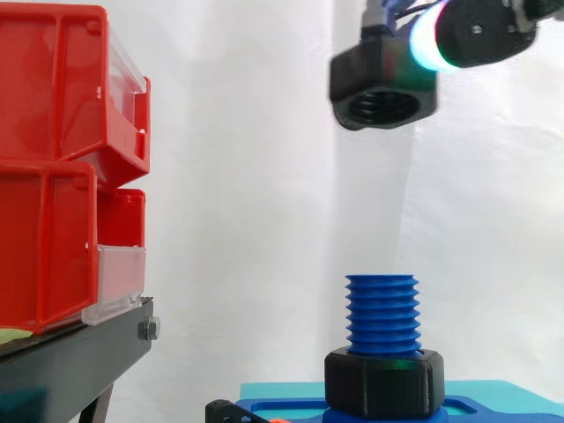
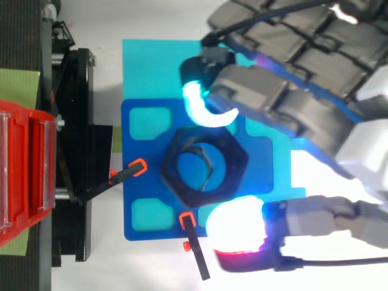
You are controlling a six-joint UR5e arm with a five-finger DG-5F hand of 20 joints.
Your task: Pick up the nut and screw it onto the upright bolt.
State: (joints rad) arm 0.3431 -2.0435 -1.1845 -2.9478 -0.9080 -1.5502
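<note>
A black hex nut (image 1: 384,88) hangs high in the side view, pinched by my hand (image 1: 480,31) between glowing fingertips. It is tilted a little, so its threaded bore shows from below. The blue threaded bolt (image 1: 382,314) stands upright straight beneath it, a wide gap of air between them. A second black nut (image 1: 383,381) sits at the bolt's foot. From above, the held nut (image 2: 203,165) frames the bolt, with a cyan fingertip (image 2: 200,106) on its far side and a white-magenta pad (image 2: 237,227) on its near side. My hand (image 2: 315,66) reaches in from the right.
The bolt rises from a blue base plate (image 2: 139,182) lying on a cyan sheet (image 2: 151,66). Two black clamps with orange tips (image 2: 136,168) sit at the plate's edge. Stacked red bins (image 1: 53,176) on a black stand (image 1: 70,366) occupy the left.
</note>
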